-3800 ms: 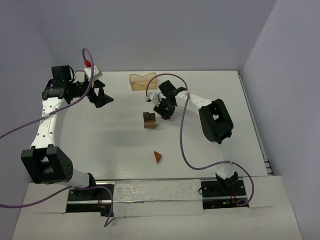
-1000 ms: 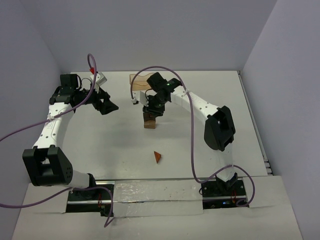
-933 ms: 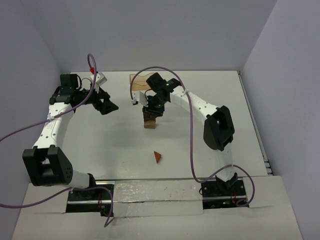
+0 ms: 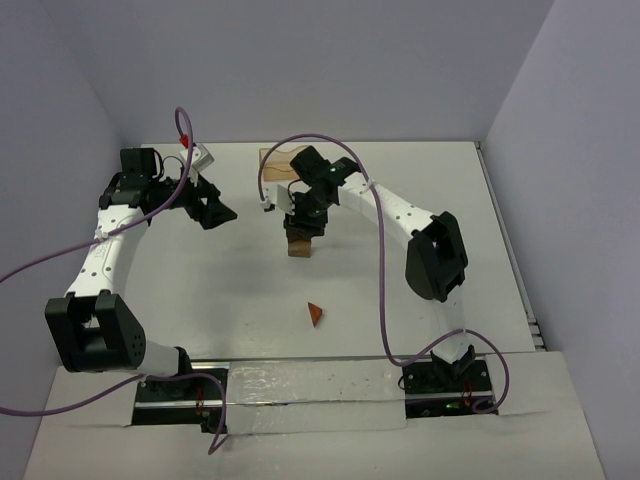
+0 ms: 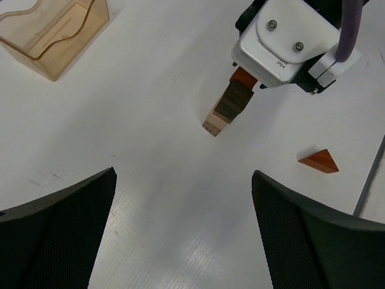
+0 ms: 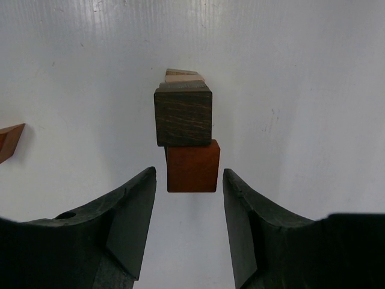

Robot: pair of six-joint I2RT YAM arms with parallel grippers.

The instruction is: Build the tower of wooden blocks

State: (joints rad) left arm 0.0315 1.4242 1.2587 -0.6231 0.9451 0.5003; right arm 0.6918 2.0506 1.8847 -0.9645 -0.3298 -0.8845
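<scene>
Wood block tower [image 5: 224, 111], top hidden overhead by right fingers [image 6: 133, 217], slightly parted, left fingers [image 5: 60, 232] spread

Reference: wood block tower [image 4: 298, 246], standing on the table [image 4: 200, 290], its blocks stacked one on another.

Behind the tower, near the table's far edge and apart from the tower: tray [image 5: 78, 42].

Before the tower, slightly to its right and well apart: loose wedge [image 4: 315, 314], lying on the table.

Directly above the tower: right gripper [image 6: 189, 176], one finger on either side of the top block, neither touching.

Left of the tower, well apart: left gripper [image 4: 212, 210].
</scene>
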